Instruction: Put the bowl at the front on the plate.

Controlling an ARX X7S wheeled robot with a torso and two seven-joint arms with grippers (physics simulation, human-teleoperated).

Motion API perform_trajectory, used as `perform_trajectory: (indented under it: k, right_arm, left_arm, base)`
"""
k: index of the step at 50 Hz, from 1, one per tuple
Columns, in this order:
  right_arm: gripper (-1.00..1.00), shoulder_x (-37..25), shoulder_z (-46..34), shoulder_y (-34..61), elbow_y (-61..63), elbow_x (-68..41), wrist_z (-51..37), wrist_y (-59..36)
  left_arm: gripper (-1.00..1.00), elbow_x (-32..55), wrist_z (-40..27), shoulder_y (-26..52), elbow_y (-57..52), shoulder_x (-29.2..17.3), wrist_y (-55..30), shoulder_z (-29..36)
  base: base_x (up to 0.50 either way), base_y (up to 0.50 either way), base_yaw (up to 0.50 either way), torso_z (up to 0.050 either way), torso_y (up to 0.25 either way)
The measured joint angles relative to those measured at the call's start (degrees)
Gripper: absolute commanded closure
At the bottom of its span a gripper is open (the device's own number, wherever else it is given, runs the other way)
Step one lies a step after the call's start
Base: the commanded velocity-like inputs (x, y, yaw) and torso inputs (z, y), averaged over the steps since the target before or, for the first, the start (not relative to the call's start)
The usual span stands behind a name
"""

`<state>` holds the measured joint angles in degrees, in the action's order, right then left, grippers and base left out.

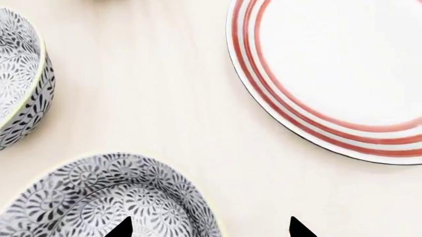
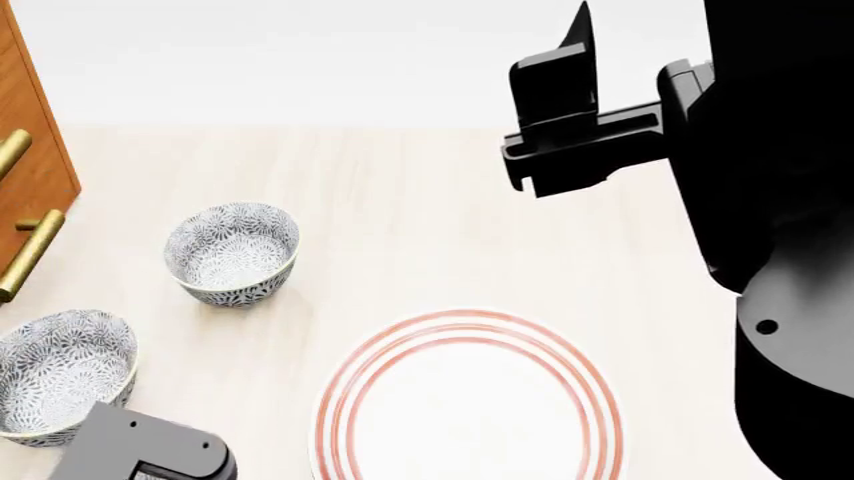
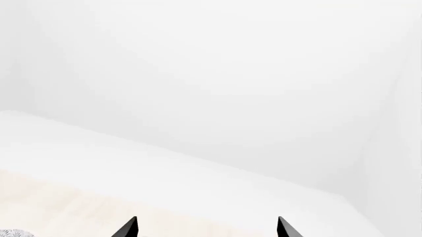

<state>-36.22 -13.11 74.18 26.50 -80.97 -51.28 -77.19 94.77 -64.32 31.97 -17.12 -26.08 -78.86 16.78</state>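
Observation:
The bowl [image 2: 60, 375], white with a dense grey-blue flower pattern, stands at the near left of the table and also shows in the left wrist view [image 1: 112, 197]. My left gripper [image 1: 211, 229] hangs open just above it, with one fingertip [image 1: 122, 228] over the bowl's inside and the other over bare table past its rim. The plate [image 2: 467, 400], white with red rings, lies to the right of the bowl, apart from it [image 1: 343, 74]. My right gripper [image 3: 207, 228] is raised high at the right, open and empty, facing a white wall.
A second alike bowl [image 2: 231, 252] stands farther back and shows beside the gripper's bowl [image 1: 20, 79]. A wooden cabinet [image 2: 34, 150] with brass handles borders the table's left side. My left wrist [image 2: 147, 450] and black right arm [image 2: 761, 200] fill the view's corners.

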Motion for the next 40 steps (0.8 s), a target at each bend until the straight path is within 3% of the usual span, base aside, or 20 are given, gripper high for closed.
perform_trajectory:
  k: [38,39,40]
  right_arm:
    - [-1.0,-0.9,-1.7,0.7,-0.2,-0.8,-0.4,1.2]
    - [-1.0,-0.9,-1.7,0.7,-0.2,-0.8,-0.4,1.2]
    - [-1.0,-1.0,-1.7,0.7,-0.2,-0.8,-0.4,1.3]
  left_arm:
    - [-1.0,-2.1,1.6,-3.9,2.8,-1.5,2.1,3.7]
    - [1.0,-2.1,1.7,-4.0,2.8,-1.5,2.2,3.8]
    - [1.0,-2.2,1.7,-4.0,2.9,-1.6,2.2,3.9]
  base:
    - [0.0,0.0,0.0,0.0,0.0]
    - [0.0,0.0,0.0,0.0,0.0]
    - [0.0,0.0,0.0,0.0,0.0]
